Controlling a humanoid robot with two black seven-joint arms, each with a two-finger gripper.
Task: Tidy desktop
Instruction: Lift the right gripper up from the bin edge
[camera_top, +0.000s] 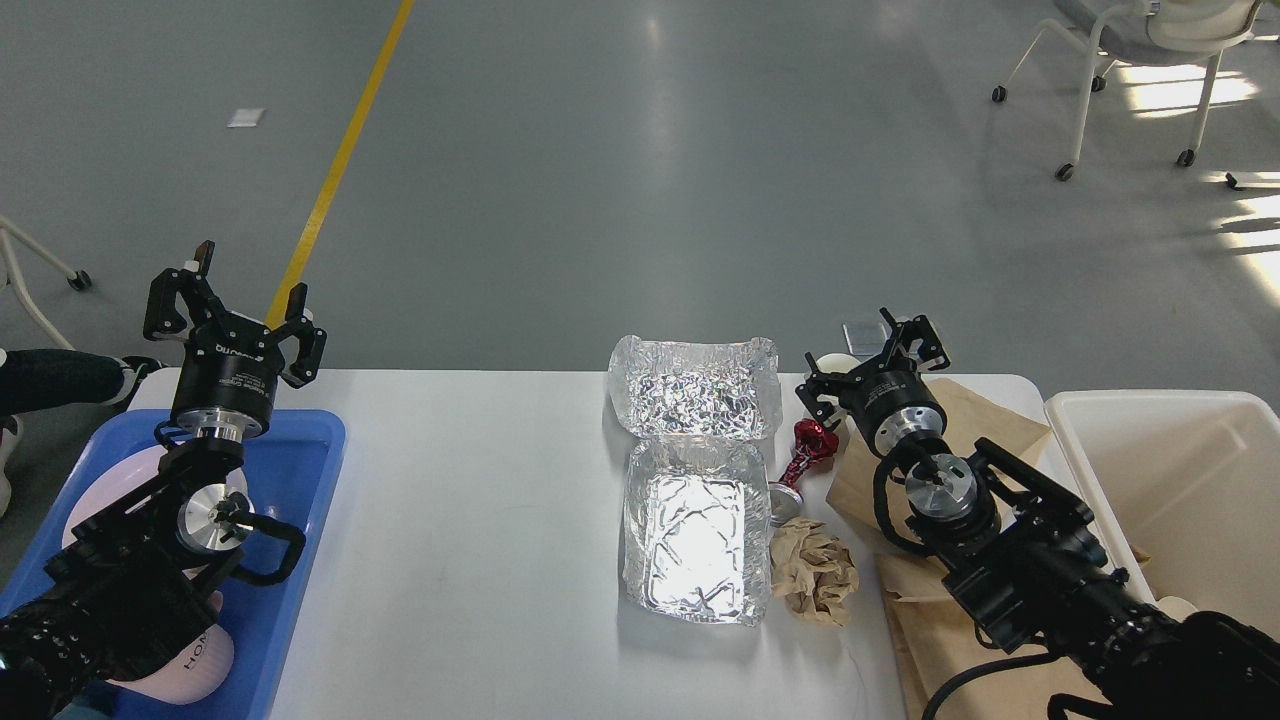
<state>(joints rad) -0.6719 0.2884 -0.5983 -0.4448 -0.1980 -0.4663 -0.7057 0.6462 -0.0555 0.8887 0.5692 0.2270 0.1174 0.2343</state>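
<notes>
left gripper (236, 300) gapes over the tray (300, 470); right gripper (868, 365) looks spread, empty. on the desktop (480, 520), foil box (695, 540) likely light, crushable: pinch its rim.

The worktop (470, 520) is a large white rectangle with rounded far corners and a smooth matte surface. It lies flat and level, spanning most of the view's width, its far edge running straight across against the grey floor. Its left-centre stretch is bare.
</notes>
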